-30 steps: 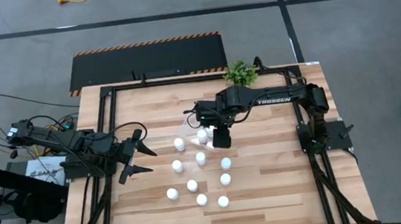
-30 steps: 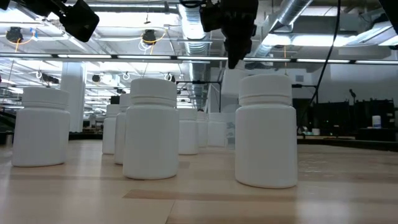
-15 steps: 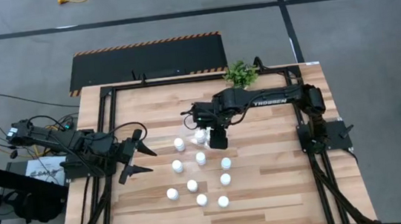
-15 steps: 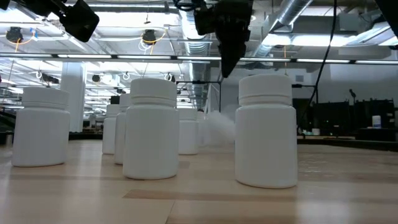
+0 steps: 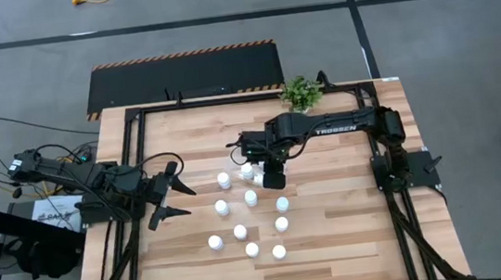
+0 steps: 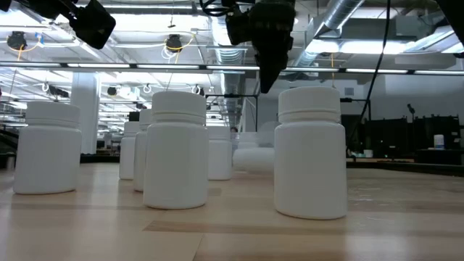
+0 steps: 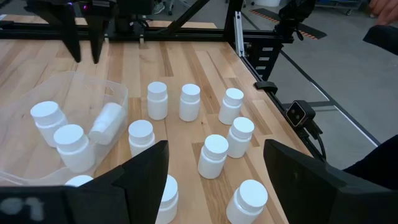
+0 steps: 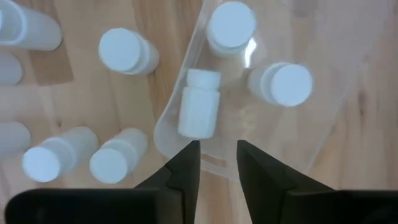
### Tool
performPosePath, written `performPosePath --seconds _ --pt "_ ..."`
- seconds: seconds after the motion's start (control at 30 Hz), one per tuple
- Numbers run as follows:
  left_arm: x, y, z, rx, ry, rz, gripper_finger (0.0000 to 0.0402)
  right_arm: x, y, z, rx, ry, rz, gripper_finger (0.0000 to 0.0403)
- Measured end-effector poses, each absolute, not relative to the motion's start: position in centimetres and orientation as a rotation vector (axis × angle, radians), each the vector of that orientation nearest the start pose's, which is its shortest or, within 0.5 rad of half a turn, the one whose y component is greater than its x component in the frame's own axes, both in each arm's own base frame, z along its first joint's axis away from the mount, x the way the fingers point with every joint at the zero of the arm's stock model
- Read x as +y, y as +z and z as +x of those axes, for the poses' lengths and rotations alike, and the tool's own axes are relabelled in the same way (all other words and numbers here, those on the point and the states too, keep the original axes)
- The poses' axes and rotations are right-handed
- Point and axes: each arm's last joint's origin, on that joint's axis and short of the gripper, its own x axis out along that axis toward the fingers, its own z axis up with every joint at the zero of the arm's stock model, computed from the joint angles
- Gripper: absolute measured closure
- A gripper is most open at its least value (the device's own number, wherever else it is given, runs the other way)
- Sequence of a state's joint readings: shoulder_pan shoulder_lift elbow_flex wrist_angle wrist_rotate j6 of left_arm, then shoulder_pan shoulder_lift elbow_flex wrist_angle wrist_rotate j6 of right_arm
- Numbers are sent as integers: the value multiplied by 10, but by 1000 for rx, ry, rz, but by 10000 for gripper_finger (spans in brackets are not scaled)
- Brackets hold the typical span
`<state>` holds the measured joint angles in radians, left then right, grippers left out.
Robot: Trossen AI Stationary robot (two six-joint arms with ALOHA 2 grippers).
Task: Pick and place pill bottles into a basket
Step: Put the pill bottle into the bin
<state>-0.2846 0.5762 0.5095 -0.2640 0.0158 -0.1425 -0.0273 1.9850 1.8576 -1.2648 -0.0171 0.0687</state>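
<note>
High view: the right gripper (image 5: 274, 177) hangs over the middle of the desk (image 5: 344, 233), just above the clear basket (image 5: 236, 151), its fingers partly open and empty. The left gripper (image 5: 170, 193) sits at the left edge of the frame's desk area, fingers spread apart with nothing between them. Loose pill bottles (image 5: 240, 231) stand scattered below centre. A potted plant (image 5: 299, 91) sits at the desk's upper edge.

Low view: upright bottles fill the foreground; one bottle (image 6: 254, 159) lies on its side behind them at centre, under the dark right gripper at the top.

Left wrist view: the basket, at left, holds standing bottles and one lying bottle (image 7: 107, 122).

Right wrist view: the narrowly gapped fingers (image 8: 186, 163) point down at the basket, where one bottle lies flat beside two upright ones.
</note>
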Motion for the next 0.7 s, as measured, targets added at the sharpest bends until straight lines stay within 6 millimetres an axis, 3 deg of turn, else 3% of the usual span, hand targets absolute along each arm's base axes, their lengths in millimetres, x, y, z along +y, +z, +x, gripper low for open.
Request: performPosePath --seconds 0.33,0.7 --pt "-39 259 133 349 -274 -95 150 22 277 379 1552 -5 188 300" --pt "-39 259 133 349 -274 -95 150 72 278 384 1456 63 179 300"
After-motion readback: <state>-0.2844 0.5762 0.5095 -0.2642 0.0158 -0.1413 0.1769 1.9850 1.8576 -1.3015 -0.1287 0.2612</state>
